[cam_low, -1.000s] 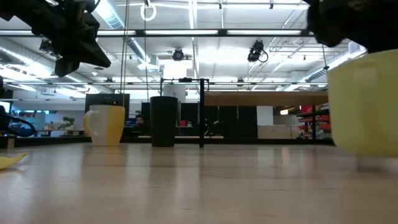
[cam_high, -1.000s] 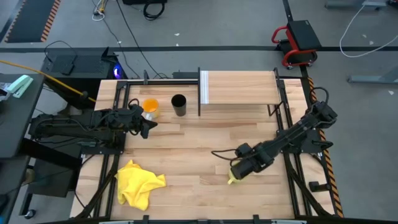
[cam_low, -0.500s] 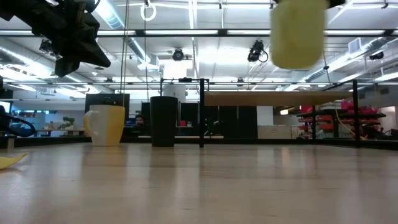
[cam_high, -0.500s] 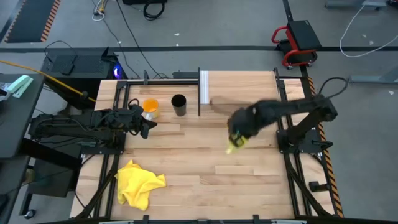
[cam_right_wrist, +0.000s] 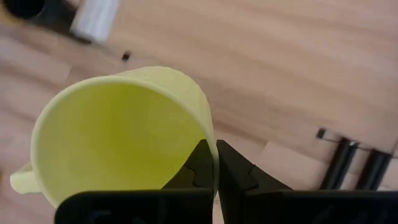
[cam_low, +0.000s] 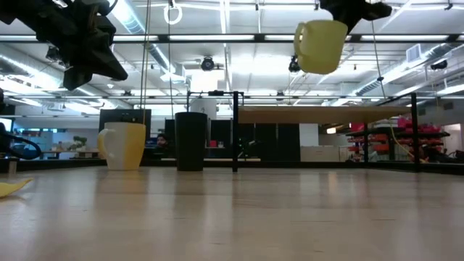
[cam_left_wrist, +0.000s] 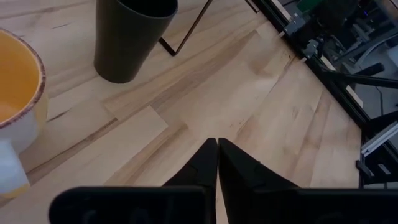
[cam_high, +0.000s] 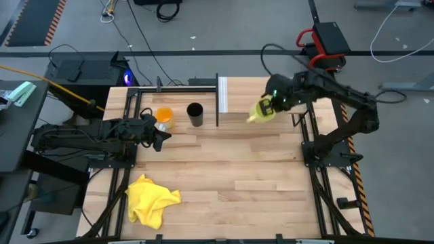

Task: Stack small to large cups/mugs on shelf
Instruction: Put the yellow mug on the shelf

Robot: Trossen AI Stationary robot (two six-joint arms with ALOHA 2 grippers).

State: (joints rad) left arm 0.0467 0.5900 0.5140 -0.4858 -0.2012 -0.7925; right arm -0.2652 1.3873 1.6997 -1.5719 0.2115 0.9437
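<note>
The yellow-green mug hangs in my right gripper, high above the light-wood shelf with its white end panel; in the low view the mug is well above the shelf board. The orange cup and the black cup stand upright on the table left of the shelf. My left gripper is shut, hovering at the table's left near the orange cup. My right gripper pinches the yellow-green mug's rim wall, one finger inside the hollow and one outside. The fingers come from above. The mug is lifted clear, slightly tilted, with its handle sticking out sideways.
A crumpled yellow cloth lies near the table's near-left corner. Dark frame rails run along both table sides. A thin black post stands at the shelf's left end. Bare planks fill the table's middle.
My right gripper has carried the mug up off the near-right part of the table and swung it toward the far edge, over the shelf. The mug went from resting low to hanging high above the shelf board. The left arm kept still.
</note>
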